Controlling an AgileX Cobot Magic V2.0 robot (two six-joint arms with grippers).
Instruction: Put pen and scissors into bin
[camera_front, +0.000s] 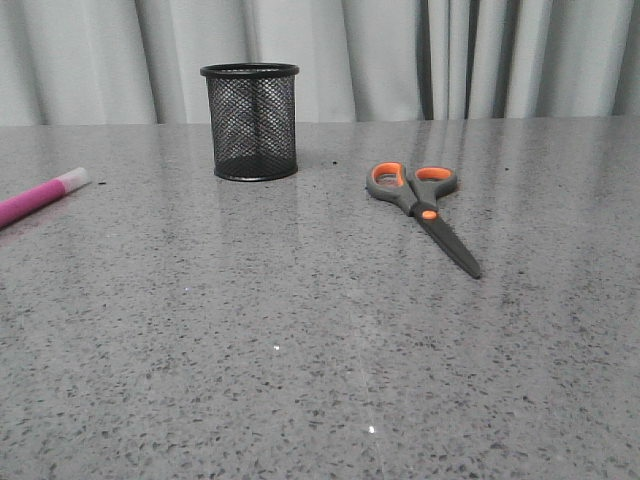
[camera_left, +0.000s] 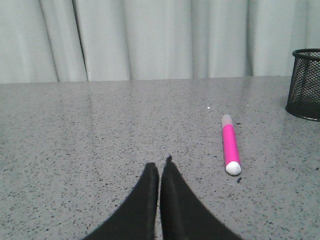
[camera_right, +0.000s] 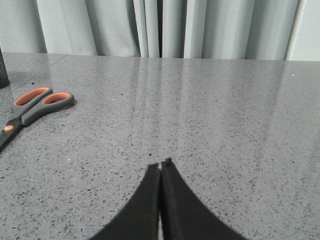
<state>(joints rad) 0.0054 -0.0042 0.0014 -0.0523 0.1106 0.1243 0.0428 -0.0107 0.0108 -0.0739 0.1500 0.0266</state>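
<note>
The black wire-mesh bin (camera_front: 250, 122) stands upright at the back of the grey table; its edge also shows in the left wrist view (camera_left: 305, 84). The pink pen (camera_front: 40, 197) lies flat at the far left; in the left wrist view the pen (camera_left: 230, 145) lies ahead of my left gripper (camera_left: 160, 164), which is shut and empty. The scissors (camera_front: 420, 205) lie closed, right of the bin, handles toward the curtain. In the right wrist view the scissors (camera_right: 35, 107) lie off to the side of my right gripper (camera_right: 161, 164), which is shut and empty. Neither gripper shows in the front view.
A pale curtain (camera_front: 400, 55) hangs behind the speckled grey table (camera_front: 300, 350).
</note>
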